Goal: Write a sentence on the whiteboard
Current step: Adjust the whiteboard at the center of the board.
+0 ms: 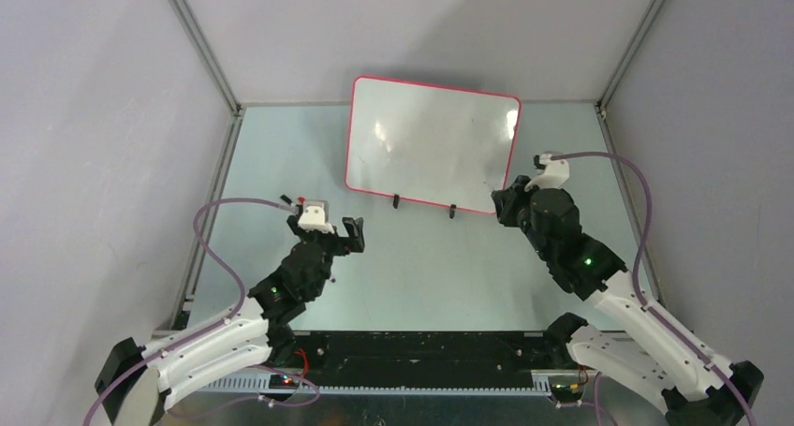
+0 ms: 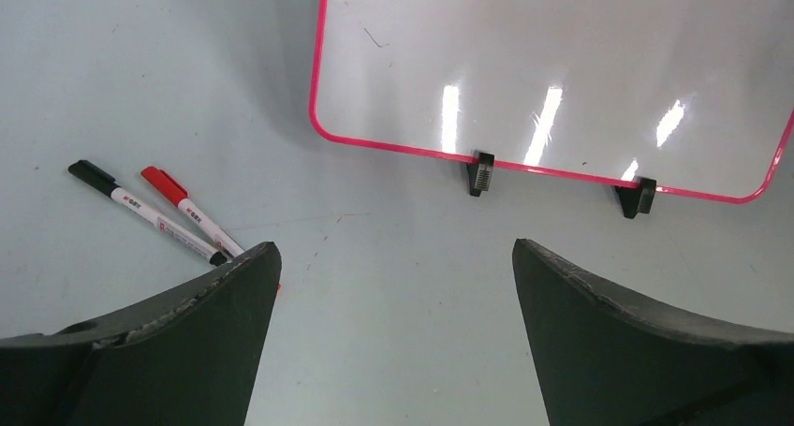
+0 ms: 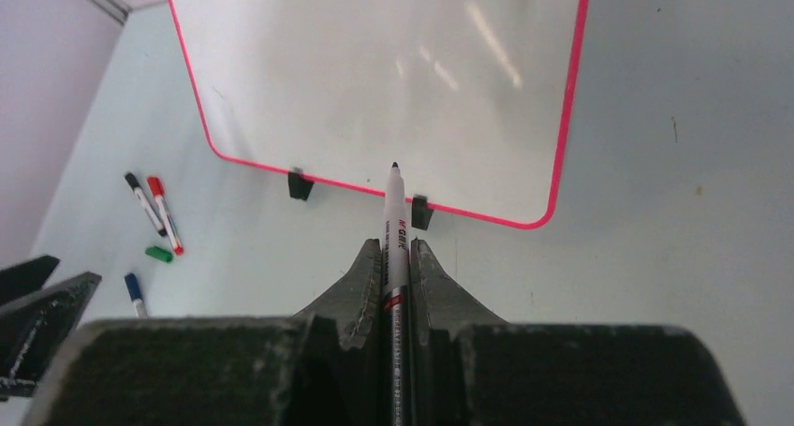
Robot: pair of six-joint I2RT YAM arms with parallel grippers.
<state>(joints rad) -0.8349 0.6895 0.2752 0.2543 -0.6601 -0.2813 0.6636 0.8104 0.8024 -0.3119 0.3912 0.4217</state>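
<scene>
The whiteboard (image 1: 431,145) stands tilted at the back of the table, glossy white with a red-pink rim and two black feet (image 2: 480,173). No sentence is in view on its face (image 3: 374,70). My right gripper (image 3: 395,243) is shut on an uncapped white-barrelled marker (image 3: 394,215). The marker's dark tip points at the board's lower rim, close in front of it. In the top view that gripper (image 1: 507,202) sits by the board's lower right corner. My left gripper (image 2: 393,257) hangs open over bare table in front of the board, with nothing between its fingers (image 2: 239,286).
A black marker (image 2: 140,211) and a red marker (image 2: 192,215) lie side by side left of my left gripper. The right wrist view also has a green cap (image 3: 159,254) and a blue marker (image 3: 134,293) near them. Grey walls enclose the table.
</scene>
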